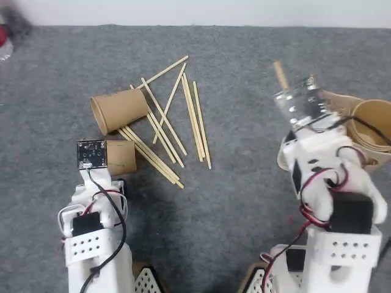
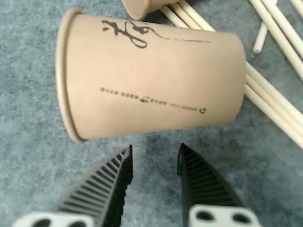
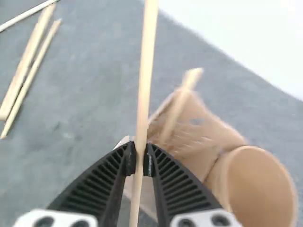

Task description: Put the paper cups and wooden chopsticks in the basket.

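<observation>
A brown paper cup (image 2: 142, 78) lies on its side on the grey carpet, just past my open left gripper (image 2: 155, 158), whose fingers do not touch it. In the high view this cup (image 1: 122, 157) is partly under the left wrist, and a second cup (image 1: 119, 110) lies on its side behind it. Several wooden chopsticks (image 1: 183, 119) are scattered at the centre. My right gripper (image 3: 139, 158) is shut on one chopstick (image 3: 145, 85), held upright over the tan basket (image 3: 189, 137). A cup (image 3: 255, 189) rests in the basket (image 1: 342, 101).
Chopsticks (image 2: 272, 111) run under and beside the near cup. Some loose chopsticks (image 3: 26, 75) lie on the carpet left of the basket. A white wall edge borders the carpet at the back. Both arm bases stand at the front edge.
</observation>
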